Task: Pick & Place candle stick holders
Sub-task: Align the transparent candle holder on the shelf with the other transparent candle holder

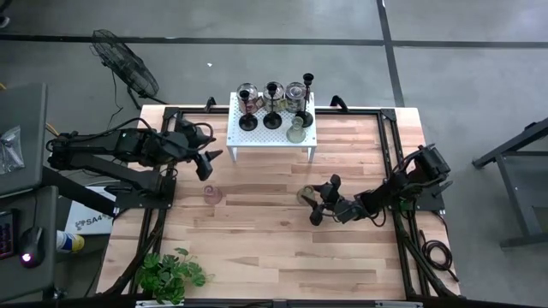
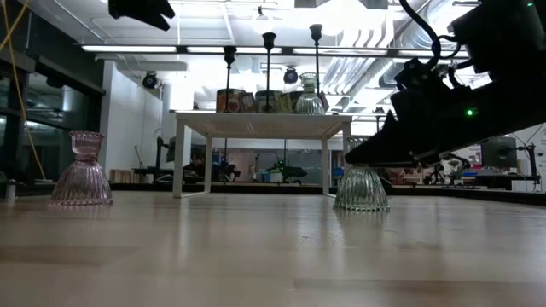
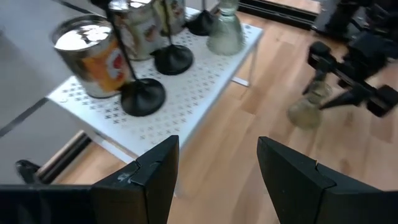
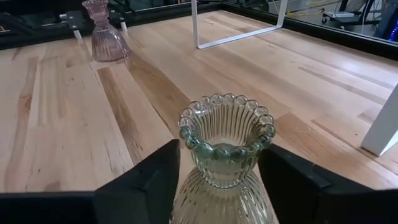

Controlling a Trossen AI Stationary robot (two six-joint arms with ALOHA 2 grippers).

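Right claw (image 4: 217,186): I see fingers apart, straddling the greenish glass holder (image 4: 225,155) upright on the bench (image 4: 62,124); left claw (image 3: 217,180) apart, empty.

In the right wrist view the greenish ribbed glass candle holder with a beaded rim (image 4: 225,149) is cut off at the bottom edge, its base unseen, and whether the right tool (image 4: 219,180) touches its sides cannot be told. In the low view the dark right arm covers that holder's upper part, leaving only the ribbed skirt showing. From above, the holders crowded on the white perforated metal stand (image 1: 271,130) can be told apart.
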